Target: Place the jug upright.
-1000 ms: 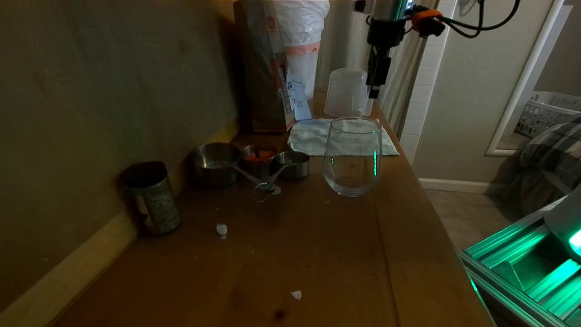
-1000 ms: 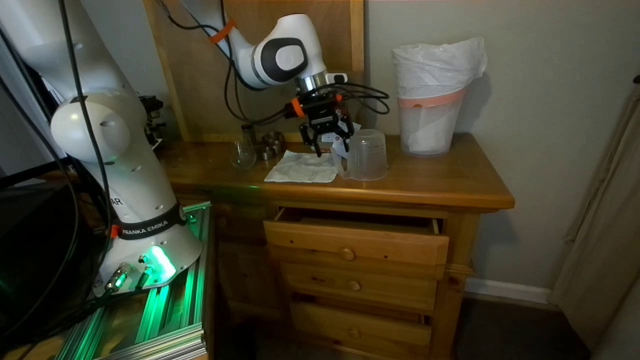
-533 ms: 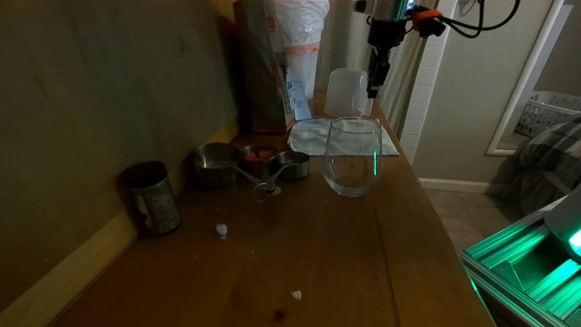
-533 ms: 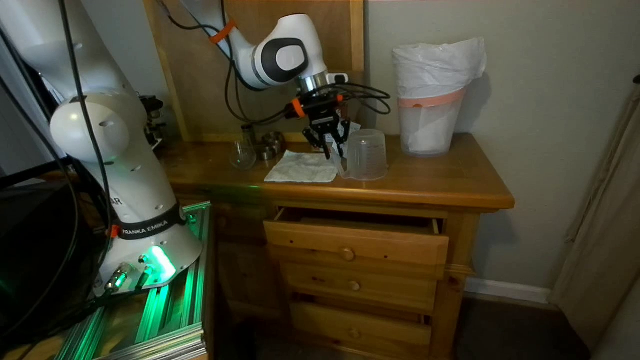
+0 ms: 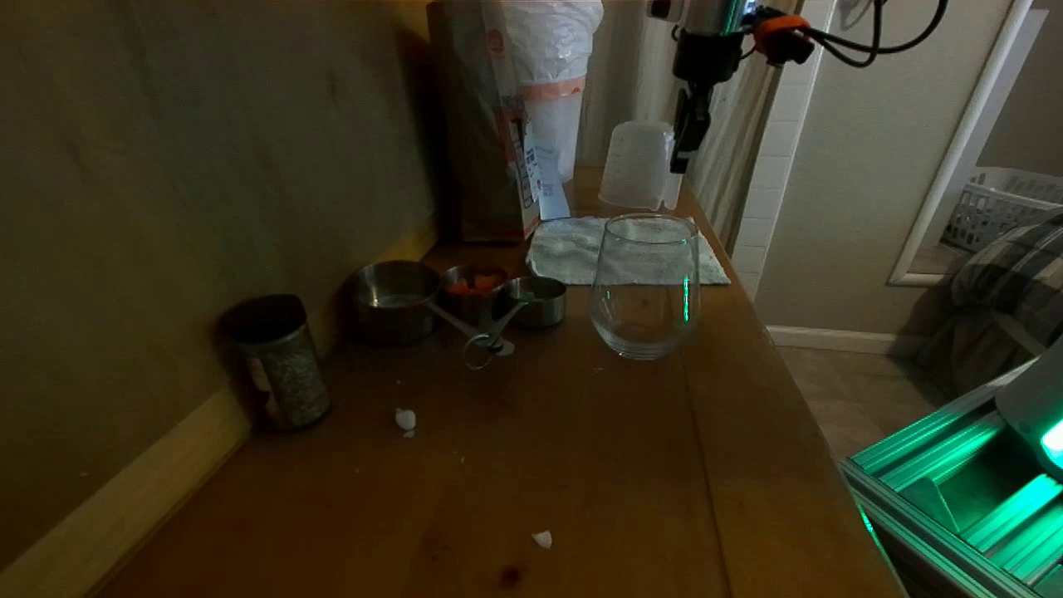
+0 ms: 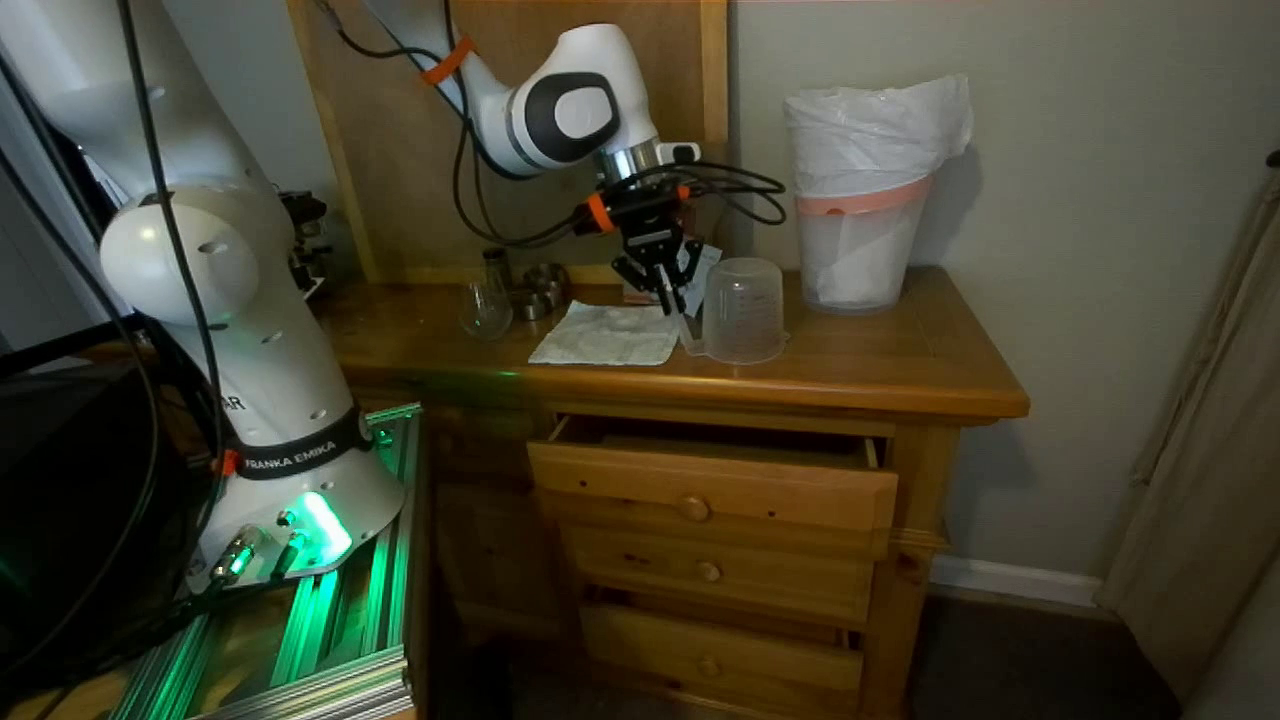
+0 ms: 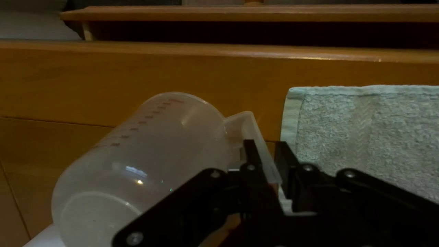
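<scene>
Whitish plastic jug, upside down | gripper pinches its handle (may swivel there) | lift well clear, roll slowly, then set base flat before letting go

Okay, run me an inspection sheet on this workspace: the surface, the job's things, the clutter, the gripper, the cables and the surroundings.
Surface: brown wooden tabletop; small white fragments lie on it.
Job's things: translucent whitish plastic jug, mouth-down, not yet upright; whether it touches the tabletop, I cannot tell.
Clutter: rounded clear drinking glass, three silvery metal measuring cups, dark-lidded cylindrical jar, flat pale cloth, tall white-lined translucent bin.
Gripper: black two-finger gripper, closed on the jug's translucent handle.
Cables: black cables in loose loops near the gripper.
Surroundings: pulled-out wooden drawer below the tabletop; white plastic laundry basket beyond.
</scene>
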### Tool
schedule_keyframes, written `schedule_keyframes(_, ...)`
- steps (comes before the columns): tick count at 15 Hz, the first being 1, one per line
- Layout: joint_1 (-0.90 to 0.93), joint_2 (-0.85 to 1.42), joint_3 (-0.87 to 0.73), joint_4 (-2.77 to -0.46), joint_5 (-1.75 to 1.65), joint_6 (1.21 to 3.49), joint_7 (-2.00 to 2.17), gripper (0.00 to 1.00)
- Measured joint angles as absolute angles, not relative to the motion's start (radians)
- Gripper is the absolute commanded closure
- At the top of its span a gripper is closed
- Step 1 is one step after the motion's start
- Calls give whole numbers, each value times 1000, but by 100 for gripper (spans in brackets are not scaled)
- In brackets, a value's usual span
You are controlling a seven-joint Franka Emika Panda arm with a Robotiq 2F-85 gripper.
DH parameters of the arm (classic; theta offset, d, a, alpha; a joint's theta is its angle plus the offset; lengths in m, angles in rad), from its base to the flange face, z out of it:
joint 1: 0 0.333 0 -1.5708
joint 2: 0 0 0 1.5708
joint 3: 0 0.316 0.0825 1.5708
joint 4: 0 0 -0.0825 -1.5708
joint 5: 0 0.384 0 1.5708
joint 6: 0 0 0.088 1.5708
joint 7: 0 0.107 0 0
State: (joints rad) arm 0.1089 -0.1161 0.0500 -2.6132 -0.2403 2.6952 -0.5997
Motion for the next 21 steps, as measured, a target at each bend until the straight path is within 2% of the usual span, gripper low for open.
schedule_keyframes(4,114,-122,34,-2609,-137,2724,-644,95)
schedule_keyframes(8,156,-168,-16,-2611,154,2793,-803,95)
schedule_keyframes(21,444,-376,-313,-2621,931,2799,-1303,95)
